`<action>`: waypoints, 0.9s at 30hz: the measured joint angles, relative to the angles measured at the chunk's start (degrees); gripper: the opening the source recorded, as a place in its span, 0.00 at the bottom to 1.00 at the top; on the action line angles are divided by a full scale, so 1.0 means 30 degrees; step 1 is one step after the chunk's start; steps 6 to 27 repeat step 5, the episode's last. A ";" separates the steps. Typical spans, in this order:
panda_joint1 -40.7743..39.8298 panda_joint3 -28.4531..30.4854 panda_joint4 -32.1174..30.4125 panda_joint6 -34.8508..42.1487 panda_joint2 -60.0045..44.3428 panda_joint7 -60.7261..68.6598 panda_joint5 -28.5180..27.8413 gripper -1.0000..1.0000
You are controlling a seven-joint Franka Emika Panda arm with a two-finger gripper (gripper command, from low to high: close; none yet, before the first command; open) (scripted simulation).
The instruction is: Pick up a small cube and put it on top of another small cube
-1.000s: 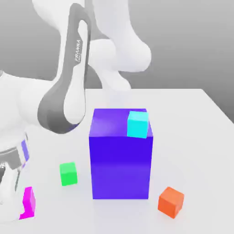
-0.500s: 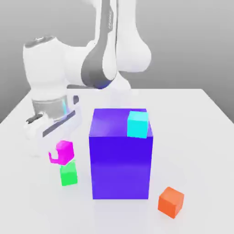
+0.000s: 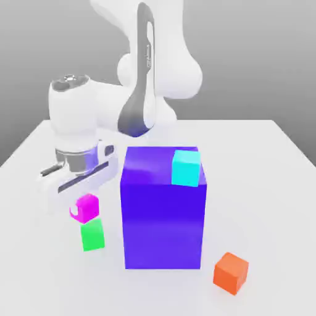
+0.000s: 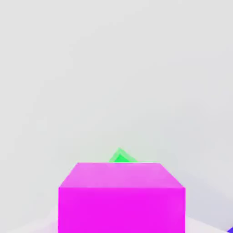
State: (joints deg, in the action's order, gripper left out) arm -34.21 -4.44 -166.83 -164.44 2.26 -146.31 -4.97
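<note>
The magenta cube (image 3: 85,206) (image 4: 121,197) sits clamped in the gripper (image 3: 79,208), directly above the green cube (image 3: 92,236) (image 4: 121,156). A big purple-blue block (image 3: 163,216) stands close on their right in the exterior view, carrying a cyan cube (image 3: 186,167); an orange cube (image 3: 231,272) lies beyond.

The white Panda arm rises at the back of the exterior view, folds sharply at its grey-sided elbow and reaches down toward that view's left. Its wrist points downward, with the flat hand body tilted. The gripper (image 3: 84,208) is closed on the magenta cube (image 3: 86,207), which hangs beneath the hand.
</note>
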 joint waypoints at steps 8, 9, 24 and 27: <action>0.0020 -0.0293 -0.0096 -0.1517 -0.1353 0.0606 0.0859 1.00; 0.0020 -0.0293 -0.0096 -0.1517 -0.1353 0.0606 0.0859 1.00; 0.0020 -0.0293 -0.0096 -0.1517 -0.1353 0.0606 0.0859 1.00; 0.0020 -0.0293 -0.0096 -0.1517 -0.1353 0.0606 0.0859 1.00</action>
